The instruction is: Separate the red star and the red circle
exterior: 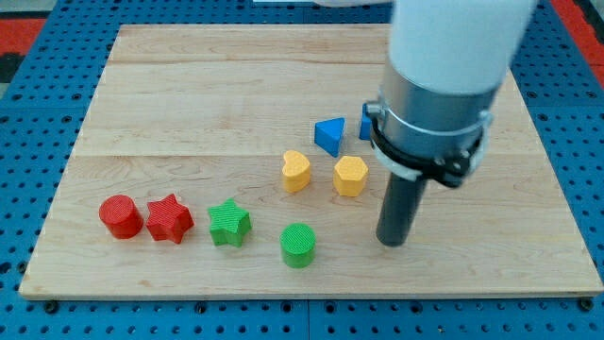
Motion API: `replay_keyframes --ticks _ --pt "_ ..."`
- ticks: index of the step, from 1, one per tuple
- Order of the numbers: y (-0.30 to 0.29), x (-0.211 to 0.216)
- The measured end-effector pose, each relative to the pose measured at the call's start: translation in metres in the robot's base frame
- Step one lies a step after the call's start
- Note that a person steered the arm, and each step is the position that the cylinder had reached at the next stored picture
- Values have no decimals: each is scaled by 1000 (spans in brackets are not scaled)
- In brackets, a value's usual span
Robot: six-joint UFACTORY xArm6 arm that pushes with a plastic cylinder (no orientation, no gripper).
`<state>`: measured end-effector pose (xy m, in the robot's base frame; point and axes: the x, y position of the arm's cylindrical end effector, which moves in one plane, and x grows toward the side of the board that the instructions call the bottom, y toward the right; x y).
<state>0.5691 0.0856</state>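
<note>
The red circle [121,216] lies near the board's bottom-left corner. The red star [169,219] sits right beside it on its right, the two nearly touching. My tip [393,243] rests on the board at the view's right of centre, far to the right of both red blocks. It is to the right of the green circle [298,246] and below the yellow hexagon-like block [350,176]. It touches no block.
A green star [229,224] sits just right of the red star. A yellow heart [295,171] and a blue triangle [329,135] lie mid-board. Another blue block [366,123] is partly hidden behind the arm. The wooden board [189,85] ends at a blue surround.
</note>
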Motion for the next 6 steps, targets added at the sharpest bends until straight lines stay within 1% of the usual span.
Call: replay_keyframes --ticks 1,2,3,4,5,6 --pt "-53 20" --pt "-92 -3" --pt "-100 18" --pt "-195 49" --pt "-243 22" --pt "-282 -34"
